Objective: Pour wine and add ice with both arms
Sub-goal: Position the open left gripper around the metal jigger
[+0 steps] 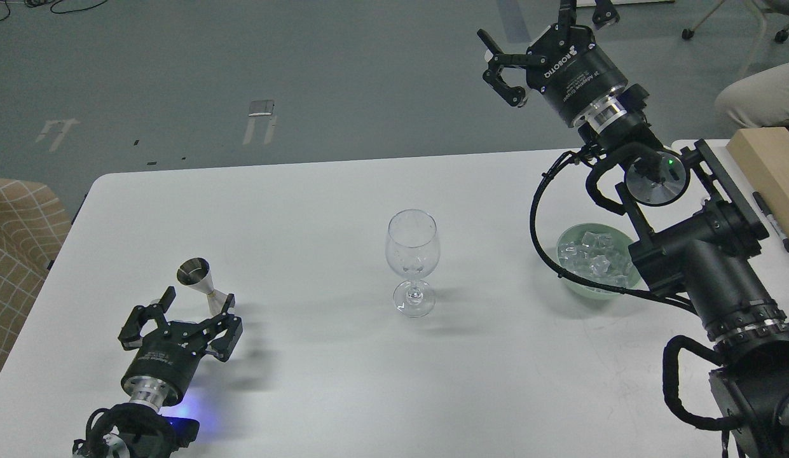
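Clear glassy ice (594,256) cubes heaped in a pale green bowl (571,284); left pincer (197,300) and right pincer (547,18) both agape, empty

The ice (594,256) is a heap of small clear cubes in a pale green bowl (572,283). Left claw (183,305) gapes by a steel jigger (200,278); right claw (539,28) gapes aloft, empty

Green bowl (569,245) partly hidden behind right arm (699,267), wooden box (772,162) cut by right edge
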Controlling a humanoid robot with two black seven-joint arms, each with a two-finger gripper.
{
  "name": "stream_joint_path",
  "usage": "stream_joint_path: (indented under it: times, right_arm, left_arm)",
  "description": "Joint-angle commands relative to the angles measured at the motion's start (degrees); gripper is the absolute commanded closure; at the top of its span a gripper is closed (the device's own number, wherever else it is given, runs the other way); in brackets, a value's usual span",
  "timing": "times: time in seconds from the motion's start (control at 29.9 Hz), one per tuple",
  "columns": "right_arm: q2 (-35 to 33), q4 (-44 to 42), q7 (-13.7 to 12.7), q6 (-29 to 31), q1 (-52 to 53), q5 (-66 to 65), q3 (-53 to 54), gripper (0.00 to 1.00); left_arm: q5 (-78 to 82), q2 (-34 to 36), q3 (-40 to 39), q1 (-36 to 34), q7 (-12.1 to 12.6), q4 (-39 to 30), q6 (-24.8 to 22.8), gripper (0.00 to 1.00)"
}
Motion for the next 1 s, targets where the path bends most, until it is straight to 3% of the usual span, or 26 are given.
stream_joint_path:
  times: [0.0,0.97]
  right_arm:
    - [0.0,0.0,0.0,0.0,0.0,0.0,0.0,0.0]
    - [0.0,-0.3,0.0,0.0,0.2,0.0,0.0,0.0]
  left_arm:
    - [0.0,0.0,0.1,-0.1,0.0,0.6,-0.6,0.04]
    - [0.0,0.0,1.1,-5.4,-0.3,5.3,-0.5,0.09]
